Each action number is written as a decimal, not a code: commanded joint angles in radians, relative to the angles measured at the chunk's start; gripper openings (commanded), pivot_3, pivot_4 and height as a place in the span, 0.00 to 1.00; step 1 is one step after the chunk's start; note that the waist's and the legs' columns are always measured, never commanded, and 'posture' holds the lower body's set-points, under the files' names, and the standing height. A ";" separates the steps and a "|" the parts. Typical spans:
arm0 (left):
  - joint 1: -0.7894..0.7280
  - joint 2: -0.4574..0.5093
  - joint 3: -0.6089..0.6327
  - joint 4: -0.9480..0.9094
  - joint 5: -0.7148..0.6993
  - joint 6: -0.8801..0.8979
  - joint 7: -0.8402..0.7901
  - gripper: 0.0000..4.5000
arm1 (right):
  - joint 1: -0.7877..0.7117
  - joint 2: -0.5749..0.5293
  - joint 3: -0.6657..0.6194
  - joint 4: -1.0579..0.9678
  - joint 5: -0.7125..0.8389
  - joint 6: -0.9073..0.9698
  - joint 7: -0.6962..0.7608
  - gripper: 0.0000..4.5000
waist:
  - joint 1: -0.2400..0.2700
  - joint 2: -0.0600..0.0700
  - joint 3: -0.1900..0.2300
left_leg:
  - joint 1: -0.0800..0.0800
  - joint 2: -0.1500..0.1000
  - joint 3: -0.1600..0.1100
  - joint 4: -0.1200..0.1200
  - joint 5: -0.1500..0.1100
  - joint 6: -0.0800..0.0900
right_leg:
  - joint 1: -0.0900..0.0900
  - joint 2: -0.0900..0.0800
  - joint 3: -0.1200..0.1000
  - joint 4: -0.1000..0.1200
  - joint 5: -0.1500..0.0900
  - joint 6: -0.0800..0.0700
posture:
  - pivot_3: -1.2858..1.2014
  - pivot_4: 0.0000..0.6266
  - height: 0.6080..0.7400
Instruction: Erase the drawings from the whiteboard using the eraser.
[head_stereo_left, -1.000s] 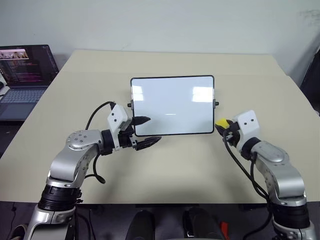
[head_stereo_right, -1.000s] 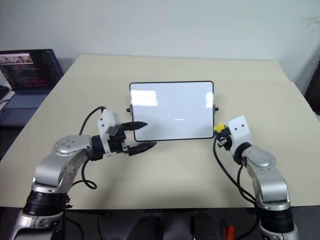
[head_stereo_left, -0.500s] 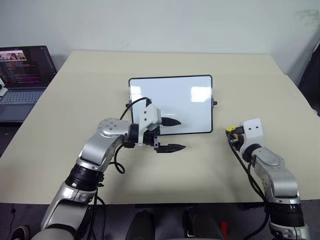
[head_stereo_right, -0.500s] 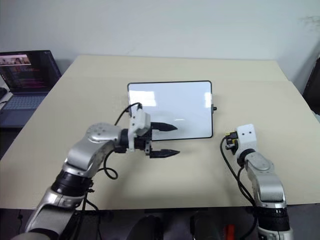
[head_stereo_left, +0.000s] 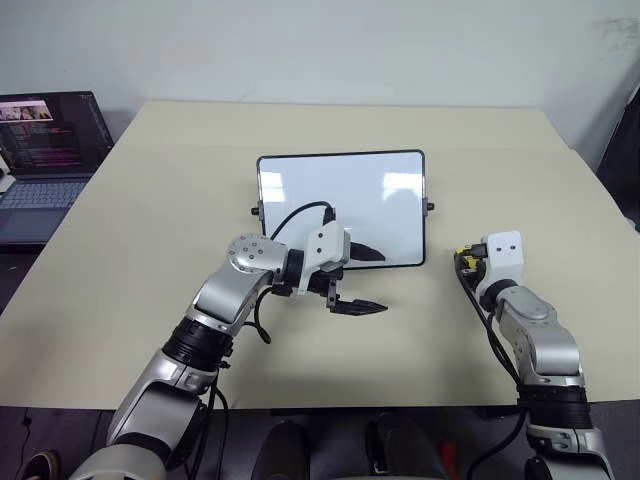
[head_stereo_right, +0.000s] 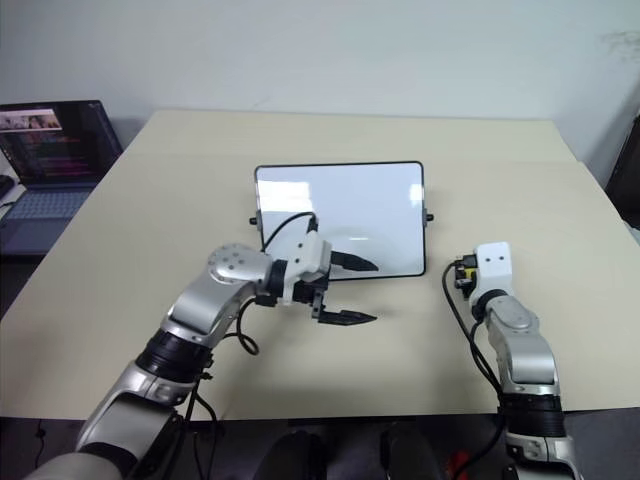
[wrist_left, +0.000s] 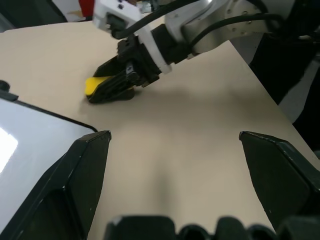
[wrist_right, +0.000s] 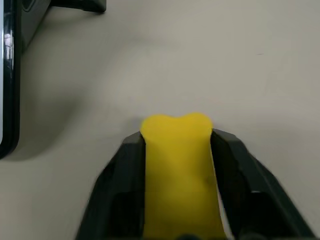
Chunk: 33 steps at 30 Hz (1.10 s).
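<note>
The right wrist view shows the right claw (wrist_right: 177, 150) clamped on the yellow eraser (wrist_right: 177, 170) low over the desk (head_stereo_left: 150, 200) right of the whiteboard (head_stereo_left: 340, 200), apparently setting it down, while the left claw (head_stereo_left: 362, 280) hovers apart at the board's near edge.

Yellow eraser (wrist_right: 177, 170) lies beside the glossy whiteboard (head_stereo_left: 340, 205).
</note>
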<state>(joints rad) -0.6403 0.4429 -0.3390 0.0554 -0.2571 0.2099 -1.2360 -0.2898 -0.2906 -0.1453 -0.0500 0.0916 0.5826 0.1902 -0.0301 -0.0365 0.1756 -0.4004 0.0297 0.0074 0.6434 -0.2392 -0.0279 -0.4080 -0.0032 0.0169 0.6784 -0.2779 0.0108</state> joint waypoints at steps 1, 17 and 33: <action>-0.002 -0.005 -0.005 -0.027 0.005 -0.020 -0.012 1.00 | -0.015 0.004 -0.031 -0.007 0.014 -0.033 -0.014 0.73 | 0.000 0.000 0.000 | 0.000 0.000 0.000 0.000 0.000 0.000 | 0.000 0.000 0.000 0.000 0.000 0.000 | 0.52 0.24 1.00; 0.440 0.033 0.490 -0.498 -0.165 0.308 0.505 1.00 | 0.246 0.071 -0.104 -0.471 0.180 -0.074 0.020 0.99 | 0.001 0.002 0.001 | 0.000 0.005 -0.002 0.000 0.000 0.000 | 0.000 -0.004 -0.001 0.000 -0.001 0.000 | 0.52 0.24 1.00; 0.869 -0.288 0.689 -0.489 0.206 -0.140 1.120 1.00 | 0.477 0.055 -0.114 -0.325 0.198 -0.560 0.206 0.99 | 0.004 -0.001 -0.001 | 0.004 0.000 0.000 0.002 0.000 0.000 | 0.004 -0.011 -0.001 0.001 0.000 0.001 | 0.52 0.24 1.00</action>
<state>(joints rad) 0.2353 0.1559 0.3555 -0.3943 -0.0682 0.1054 -0.1430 0.2038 -0.2232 -0.2548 -0.3644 0.2648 0.0647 0.3733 -0.0257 -0.0371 0.1747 -0.3967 0.0298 0.0072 0.6451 -0.2393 -0.0278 -0.4042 -0.0139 0.0157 0.6789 -0.2783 0.0122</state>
